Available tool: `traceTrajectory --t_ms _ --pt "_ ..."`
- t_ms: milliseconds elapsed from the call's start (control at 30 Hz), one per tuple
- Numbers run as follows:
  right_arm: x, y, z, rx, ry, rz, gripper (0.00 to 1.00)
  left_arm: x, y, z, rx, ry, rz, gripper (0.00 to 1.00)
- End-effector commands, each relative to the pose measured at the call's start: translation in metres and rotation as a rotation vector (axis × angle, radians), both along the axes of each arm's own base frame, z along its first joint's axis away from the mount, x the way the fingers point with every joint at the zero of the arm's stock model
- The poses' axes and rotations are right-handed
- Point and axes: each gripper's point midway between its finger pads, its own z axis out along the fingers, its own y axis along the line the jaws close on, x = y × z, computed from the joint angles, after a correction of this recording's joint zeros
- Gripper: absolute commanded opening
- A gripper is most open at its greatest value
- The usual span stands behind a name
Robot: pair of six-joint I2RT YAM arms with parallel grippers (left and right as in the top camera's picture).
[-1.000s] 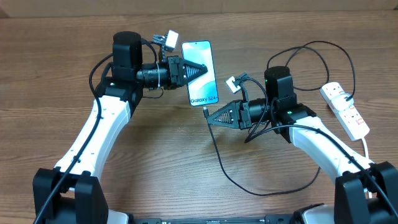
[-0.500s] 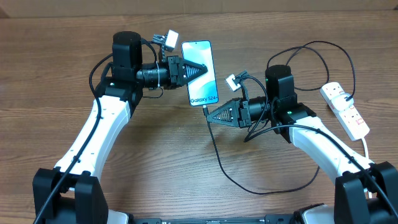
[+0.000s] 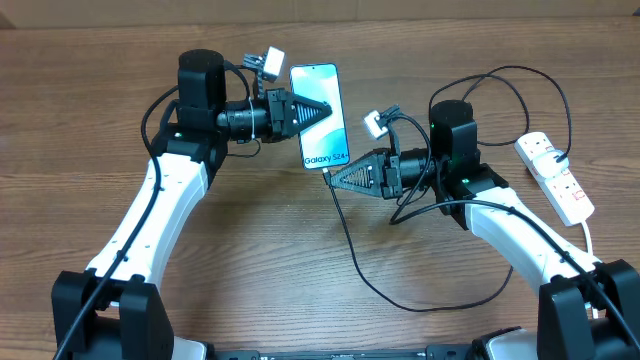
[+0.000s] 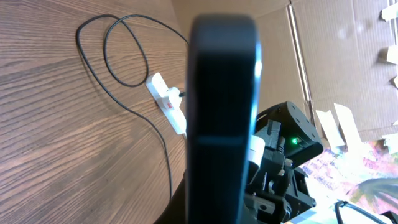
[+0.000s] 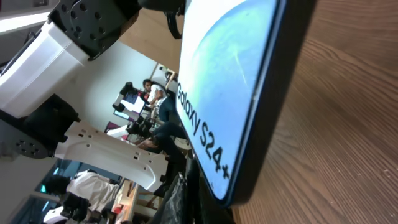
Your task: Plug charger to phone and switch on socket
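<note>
- Count: one phone [image 3: 320,115], one charger [image 3: 347,240], one socket [image 3: 556,178], two tools.
- The phone is held far of centre above the surface [image 3: 250,260], screen up, with the "Galaxy S24+" text at its near end.
- Left tool [image 3: 328,107]: reaches in from the left and is closed on the phone's left long edge. In its wrist view the black edge fills the middle.
- Right tool [image 3: 333,181]: comes in from the right, pinched to a point on the charger's plug end, just at the phone's near short edge. We cannot tell whether the plug is seated.
- Charger slack runs near from that tool and curves right. A second loop lies far right and reaches the socket.
- The socket sits by the right edge, well apart from both tools, with its white cord [image 3: 590,235] trailing near.
- Room: the bare wood at near centre is crossed only by slack. The right arm [image 3: 510,225] lies between phone and socket.
</note>
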Motion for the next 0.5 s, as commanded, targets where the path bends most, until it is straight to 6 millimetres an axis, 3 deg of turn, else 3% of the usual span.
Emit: traceTrajectory --t_ms 0,200,233,300,333,367,467 --pt "0.007 0.0 0.012 0.004 -0.036 -0.028 0.04 -0.007 -0.005 0.013 -0.026 -0.049 -0.059 0.05" --pt "0.008 -0.001 0.003 -0.023 -0.019 -0.044 0.04 0.007 0.006 0.017 -0.015 -0.098 -0.002 0.05" --pt "0.011 -0.003 -0.009 -0.065 -0.015 -0.08 0.04 0.014 0.014 0.02 -0.017 -0.119 0.027 0.04" --pt "0.027 -0.015 -0.053 -0.26 0.025 -0.236 0.04 0.026 0.032 0.024 -0.02 -0.126 0.082 0.04" --pt "0.03 -0.019 -0.062 -0.306 0.035 -0.267 0.04 0.028 0.037 0.024 -0.02 -0.128 0.095 0.04" --pt "0.039 -0.044 -0.102 -0.526 0.085 -0.408 0.04 0.036 0.054 0.024 -0.016 -0.127 0.138 0.04" --pt "0.047 -0.08 -0.136 -0.764 0.109 -0.559 0.04 0.047 0.093 0.018 -0.008 -0.088 0.229 0.04"
